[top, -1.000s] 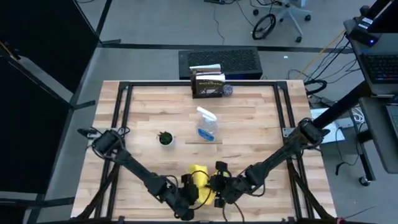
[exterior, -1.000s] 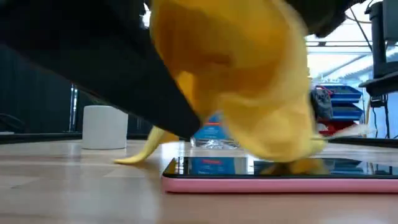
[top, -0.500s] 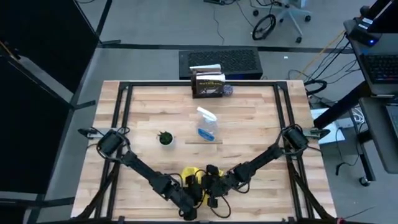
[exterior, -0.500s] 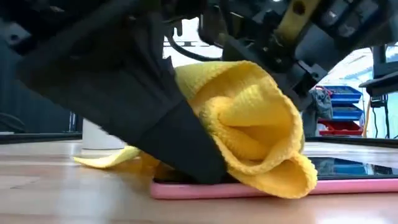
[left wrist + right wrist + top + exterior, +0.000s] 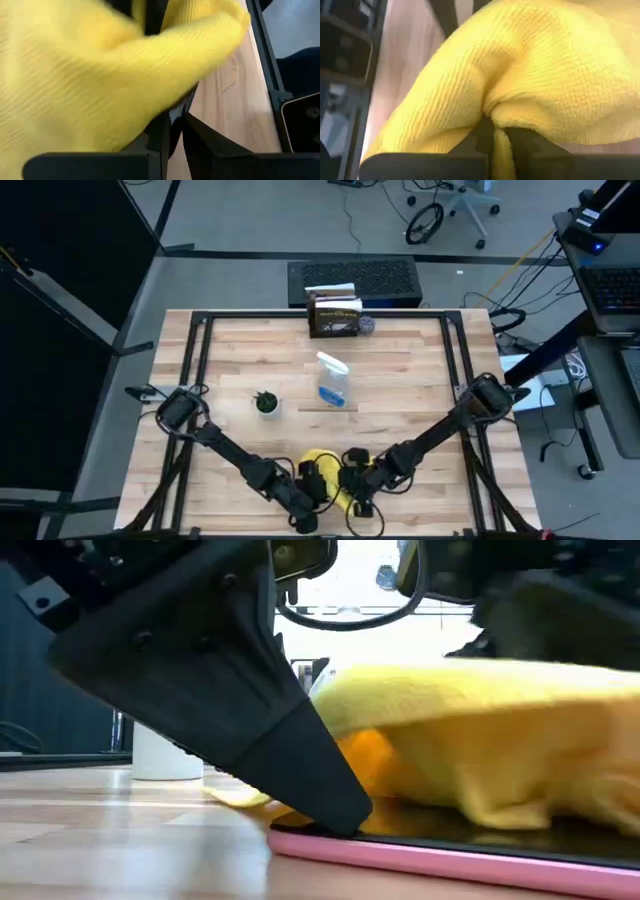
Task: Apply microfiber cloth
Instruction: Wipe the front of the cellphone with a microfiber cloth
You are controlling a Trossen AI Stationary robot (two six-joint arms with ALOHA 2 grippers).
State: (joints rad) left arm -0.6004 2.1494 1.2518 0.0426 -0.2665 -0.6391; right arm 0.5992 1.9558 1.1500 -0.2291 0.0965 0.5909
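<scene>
Clearly soft, light, floppy: microfiber cloth (image 5: pixel 480 740) draped over a pink-edged phone (image 5: pixel 450 860) at the tabletop's (image 5: pixel 400 380) near edge. Pinched at a fold by right gripper (image 5: pixel 495 137); left gripper (image 5: pixel 312 483) alongside, finger state unclear. Best gripped at bunched folds.

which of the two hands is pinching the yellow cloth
The right hand pinches the yellow cloth over the phone.
</scene>
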